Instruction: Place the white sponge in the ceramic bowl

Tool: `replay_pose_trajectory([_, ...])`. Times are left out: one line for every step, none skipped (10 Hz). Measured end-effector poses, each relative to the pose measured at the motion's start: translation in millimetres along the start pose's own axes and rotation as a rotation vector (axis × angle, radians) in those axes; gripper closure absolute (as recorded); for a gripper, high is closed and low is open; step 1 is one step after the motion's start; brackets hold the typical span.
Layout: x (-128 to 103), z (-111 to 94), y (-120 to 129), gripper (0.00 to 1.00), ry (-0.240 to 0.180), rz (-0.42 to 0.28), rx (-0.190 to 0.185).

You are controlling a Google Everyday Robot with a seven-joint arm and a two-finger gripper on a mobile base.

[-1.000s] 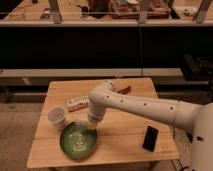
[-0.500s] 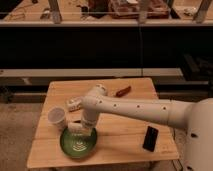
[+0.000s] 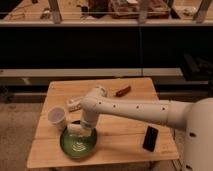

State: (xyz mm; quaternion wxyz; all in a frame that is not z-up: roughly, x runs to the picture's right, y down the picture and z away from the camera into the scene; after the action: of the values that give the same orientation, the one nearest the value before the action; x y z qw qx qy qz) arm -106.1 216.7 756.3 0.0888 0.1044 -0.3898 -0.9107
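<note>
In the camera view, the robot's 2-finger gripper (image 3: pixel 86 130) hangs just over the far rim of the wide shallow green ceramic bowl (image 3: pixel 78 143), partly open and still opening, so I judge the placing step is in hand and next it must finish the release.

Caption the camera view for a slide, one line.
Gripper opens over the green ceramic bowl on a wooden table, paper cup alongside.

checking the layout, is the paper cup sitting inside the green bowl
No, the cup stands on the table just up-left of the bowl, while the pincer is over the bowl.
</note>
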Motion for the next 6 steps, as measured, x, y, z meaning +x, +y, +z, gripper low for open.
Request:
replay_pose_trajectory([-1.0, 2.3, -1.3, 0.53, -0.001, -0.002, 0.002])
replay_pose_trajectory([-1.1, 2.8, -1.3, 0.53, 0.000, -0.002, 0.003])
replay_pose_trajectory([-1.1, 2.9, -1.4, 0.53, 0.000, -0.001, 0.003])
replay_pose_trajectory([-0.8, 3.3, -1.2, 0.53, 0.001, 0.000, 0.002])
replay_pose_trajectory([-0.6, 4.0, -1.2, 0.53, 0.001, 0.002, 0.002])
replay_pose_trajectory([0.0, 4.6, -1.3, 0.53, 0.002, 0.004, 0.002])
